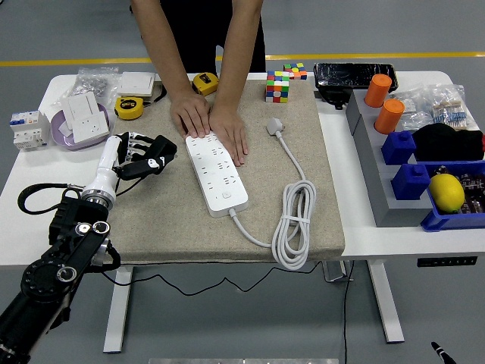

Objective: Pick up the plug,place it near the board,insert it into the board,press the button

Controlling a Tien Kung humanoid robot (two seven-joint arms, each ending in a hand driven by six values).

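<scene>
Mat (174, 220) | plug (273, 125) well right of left hand (148, 148)

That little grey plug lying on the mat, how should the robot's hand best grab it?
Probably by the plug body's two long sides, coming straight down from above. It lies flat on the beige mat with open mat around it, its cord trailing toward the near edge, so fingers should pinch across the body, clear of the cord.
</scene>
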